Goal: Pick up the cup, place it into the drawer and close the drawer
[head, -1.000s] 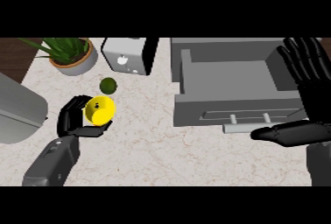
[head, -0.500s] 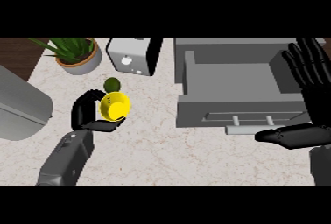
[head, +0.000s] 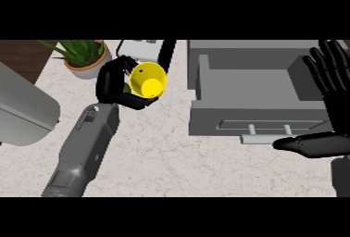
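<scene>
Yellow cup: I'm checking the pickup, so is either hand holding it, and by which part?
Yes. The left hand holds the yellow cup, its fingers curled round the outside wall. The right hand is open and holds nothing.

You have one yellow cup point(head: 149, 79), one open drawer point(head: 256, 95), one potted plant point(head: 83, 54) at upper left, one toaster point(head: 145, 47), and two hands point(head: 113, 85) point(head: 328, 106).

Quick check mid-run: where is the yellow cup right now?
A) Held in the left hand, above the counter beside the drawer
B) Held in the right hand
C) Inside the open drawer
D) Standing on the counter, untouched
A: the left hand is curled round the yellow cup, left of the open drawer, which holds nothing visible.
</scene>
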Motion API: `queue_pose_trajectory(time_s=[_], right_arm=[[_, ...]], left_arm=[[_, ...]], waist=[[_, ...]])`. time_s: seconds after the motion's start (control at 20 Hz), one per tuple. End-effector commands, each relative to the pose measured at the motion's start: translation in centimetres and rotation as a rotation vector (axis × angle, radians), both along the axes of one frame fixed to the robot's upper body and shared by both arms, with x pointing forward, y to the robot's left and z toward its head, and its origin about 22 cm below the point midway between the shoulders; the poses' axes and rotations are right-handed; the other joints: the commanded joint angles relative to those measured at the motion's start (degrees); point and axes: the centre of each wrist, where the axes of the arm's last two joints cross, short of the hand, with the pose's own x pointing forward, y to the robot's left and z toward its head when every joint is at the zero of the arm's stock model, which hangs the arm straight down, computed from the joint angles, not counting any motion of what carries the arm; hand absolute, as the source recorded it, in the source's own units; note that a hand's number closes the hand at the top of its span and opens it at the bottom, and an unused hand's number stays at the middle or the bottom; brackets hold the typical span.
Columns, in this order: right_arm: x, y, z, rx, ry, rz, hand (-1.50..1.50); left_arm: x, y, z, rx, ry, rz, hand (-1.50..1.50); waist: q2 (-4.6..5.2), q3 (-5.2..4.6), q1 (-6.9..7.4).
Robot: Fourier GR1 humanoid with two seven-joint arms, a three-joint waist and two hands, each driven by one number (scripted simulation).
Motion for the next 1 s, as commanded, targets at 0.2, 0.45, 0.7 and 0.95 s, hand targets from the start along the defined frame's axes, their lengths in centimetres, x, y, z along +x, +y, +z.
queue_pose_trajectory(time_s=[0.2, 0.45, 0.7, 0.95], right_arm=[[-0.1, 0.0, -1.4, 0.015, 0.009, -0.015, -1.50], [-0.2, -0.4, -1.2, -0.008, -0.015, -0.009, -1.50], [0.0, -0.3, 0.9, 0.018, -0.026, -0.014, -1.50], [1.9, 1.2, 2.8, -0.015, -0.044, 0.055, -1.50]], left_arm=[[1.8, -7.3, 11.4, 0.034, -0.005, -0.085, 1.50], [2.8, -11.4, 16.9, 0.110, -0.003, -0.058, 1.50], [3.5, -13.7, 17.1, 0.176, 0.106, -0.004, 1.50], [3.9, -15.6, 16.8, 0.262, 0.191, 0.054, 1.50]], waist=[[-0.19, 0.02, 0.18], [0.45, 0.00, -1.38], [0.76, -0.02, -2.31], [1.56, 0.00, -5.13]])
